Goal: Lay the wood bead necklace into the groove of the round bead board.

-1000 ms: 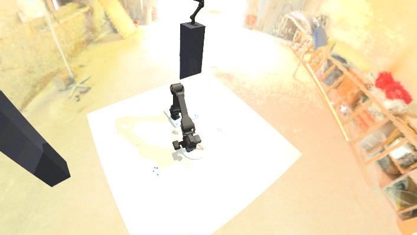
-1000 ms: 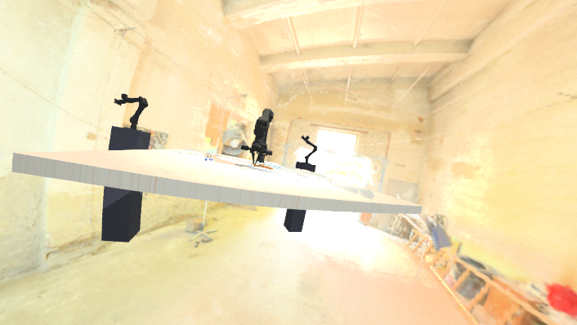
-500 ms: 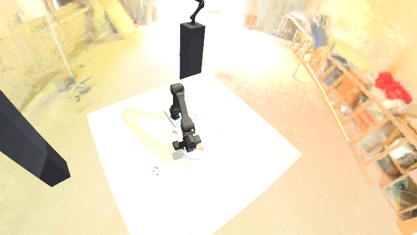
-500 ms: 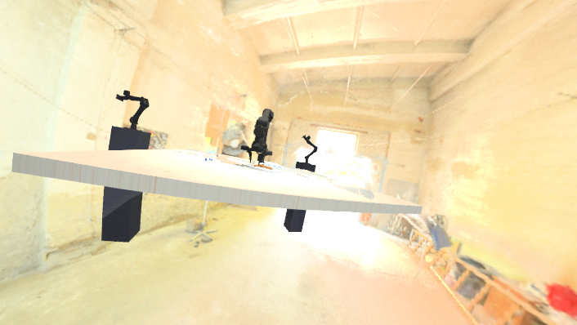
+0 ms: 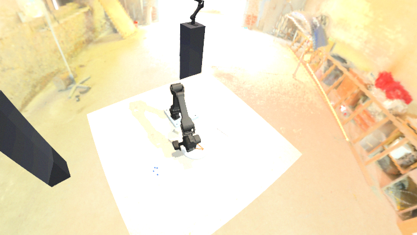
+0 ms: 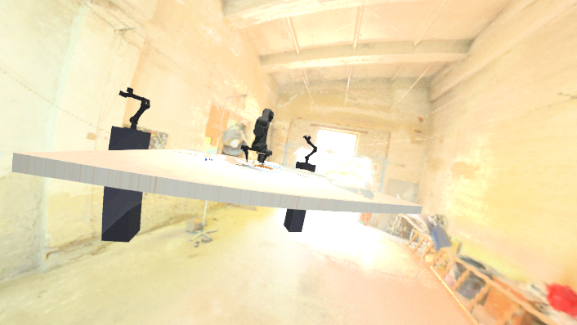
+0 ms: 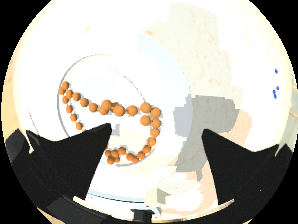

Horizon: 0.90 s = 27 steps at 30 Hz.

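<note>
On my wrist view, the gripper (image 5: 185, 149) (image 6: 257, 161) (image 7: 157, 131) has its jaws released, 1 black finger at each side, with nothing between them. In that view the beads lie beyond the left-hand fingertip and toward the middle of the gap.

The necklace (image 5: 201, 147) (image 6: 263, 166) (image 7: 132, 110), a string of orange-brown wood beads, lies on the round white board (image 5: 195, 156) (image 7: 175, 95). It makes a crooked, pinched loop rather than a circle. 1 run of beads cuts across the inside of the groove (image 7: 59, 95), with a few beads bunched up near its middle. Another bunch sits at the lower end in my wrist view, and the far left end bends in a tight turn close to the groove's line. I can't tell exactly which beads are down in the groove.

From the top view, my black arm (image 5: 186, 118) (image 6: 261, 132) reaches out from its pale base plate (image 5: 195, 117) and bends down over the board, hiding part of it. Some small blue dots (image 5: 155, 170) (image 6: 208, 159) (image 7: 275, 92) show on the white table (image 5: 236, 183) (image 6: 204, 193), well apart from the board.
</note>
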Motion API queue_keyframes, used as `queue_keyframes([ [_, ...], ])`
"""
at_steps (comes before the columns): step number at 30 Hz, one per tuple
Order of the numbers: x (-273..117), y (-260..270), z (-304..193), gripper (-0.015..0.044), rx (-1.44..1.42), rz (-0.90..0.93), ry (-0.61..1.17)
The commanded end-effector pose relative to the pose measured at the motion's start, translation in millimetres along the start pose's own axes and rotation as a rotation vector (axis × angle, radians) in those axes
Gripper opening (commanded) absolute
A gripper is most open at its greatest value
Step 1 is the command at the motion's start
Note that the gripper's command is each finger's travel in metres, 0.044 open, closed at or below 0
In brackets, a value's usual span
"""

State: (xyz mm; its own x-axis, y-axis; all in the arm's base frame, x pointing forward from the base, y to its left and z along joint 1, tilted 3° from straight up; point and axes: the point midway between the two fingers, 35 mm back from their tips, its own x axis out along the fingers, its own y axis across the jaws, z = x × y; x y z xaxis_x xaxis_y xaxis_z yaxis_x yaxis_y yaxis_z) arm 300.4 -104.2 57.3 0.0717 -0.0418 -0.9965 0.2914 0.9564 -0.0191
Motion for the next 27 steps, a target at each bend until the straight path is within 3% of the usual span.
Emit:
queue_keyframes([
  [1,-1,1,1,0.0440,-0.006,0.005,-0.003],
  [13,-1,1,1,0.0440,-0.006,0.005,-0.003],
  [25,-32,73,-24,0.0125,-0.606,0.011,-0.004],
  [27,-34,77,-27,0.0120,-0.644,0.011,-0.005],
])
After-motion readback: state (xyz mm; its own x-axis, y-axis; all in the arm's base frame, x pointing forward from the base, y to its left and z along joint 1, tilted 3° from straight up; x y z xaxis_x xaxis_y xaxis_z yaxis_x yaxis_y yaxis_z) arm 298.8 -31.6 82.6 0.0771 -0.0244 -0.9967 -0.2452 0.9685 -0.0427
